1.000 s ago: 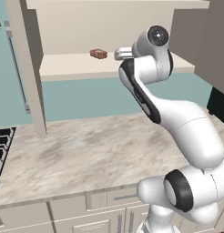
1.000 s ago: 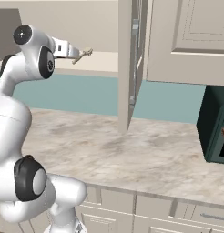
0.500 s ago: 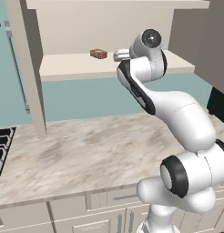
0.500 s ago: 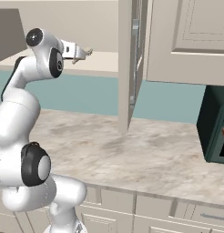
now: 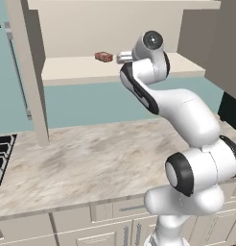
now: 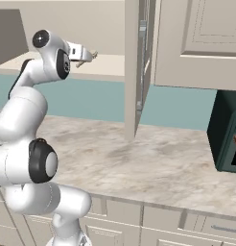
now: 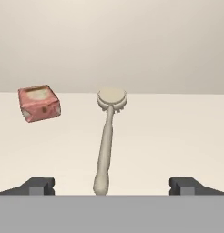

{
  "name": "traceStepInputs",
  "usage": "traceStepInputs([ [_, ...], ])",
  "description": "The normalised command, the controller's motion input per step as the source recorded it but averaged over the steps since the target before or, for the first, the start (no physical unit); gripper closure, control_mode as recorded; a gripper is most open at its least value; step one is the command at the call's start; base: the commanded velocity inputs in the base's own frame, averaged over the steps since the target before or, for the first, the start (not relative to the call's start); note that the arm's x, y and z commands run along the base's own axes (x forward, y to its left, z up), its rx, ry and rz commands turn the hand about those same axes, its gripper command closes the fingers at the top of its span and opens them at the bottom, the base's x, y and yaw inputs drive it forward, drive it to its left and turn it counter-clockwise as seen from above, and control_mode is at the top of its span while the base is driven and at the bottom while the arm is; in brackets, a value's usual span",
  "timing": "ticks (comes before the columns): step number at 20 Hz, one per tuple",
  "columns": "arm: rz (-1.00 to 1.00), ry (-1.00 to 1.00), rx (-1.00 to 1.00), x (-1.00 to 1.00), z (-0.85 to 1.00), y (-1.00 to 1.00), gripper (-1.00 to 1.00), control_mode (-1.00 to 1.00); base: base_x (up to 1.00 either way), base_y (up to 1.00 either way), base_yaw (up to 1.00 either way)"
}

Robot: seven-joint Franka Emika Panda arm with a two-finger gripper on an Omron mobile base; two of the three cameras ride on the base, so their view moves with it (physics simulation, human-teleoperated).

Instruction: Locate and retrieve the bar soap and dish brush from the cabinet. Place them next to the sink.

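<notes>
Honestly, hand is spread wide around the dish brush handle; closing nearly centered probably keeps it clear of the bar soap.

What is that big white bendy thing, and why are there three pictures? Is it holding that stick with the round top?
The white bendy thing is a robot arm in a pretend, computer-drawn kitchen. Two pictures come from cameras riding behind it, one on each side. The third comes from a camera on its hand, looking out past its two dark fingertips.

The arm is reaching up to the open cabinet on the wall. On the shelf lie the dish brush, which is your stick with the round top, and to its left in the hand picture the bar soap, a little reddish block.

It holds nothing yet. Its gripper is open, with the brush handle's end between the fingertips. Below is a marbled counter.
</notes>
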Motion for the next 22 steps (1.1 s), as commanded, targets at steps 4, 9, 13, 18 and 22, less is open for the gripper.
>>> traceStepInputs([
  [4,0.0,0.05,-0.01,0.26,-0.05,0.02,-1.0,-1.0,0.0,0.0,0.0],
  [9,0.0,0.04,-0.01,0.3,-0.09,0.0,-1.0,-1.0,0.0,0.0,0.0],
  [13,0.0,0.01,0.0,0.3,-0.13,0.0,-1.0,-1.0,0.0,0.0,0.0],
  [18,0.0,0.04,0.0,0.26,-0.18,0.0,-1.0,-1.0,0.0,0.0,0.0],
  [22,0.0,0.02,0.0,0.21,-0.13,0.0,-1.0,-1.0,0.0,0.0,0.0],
])
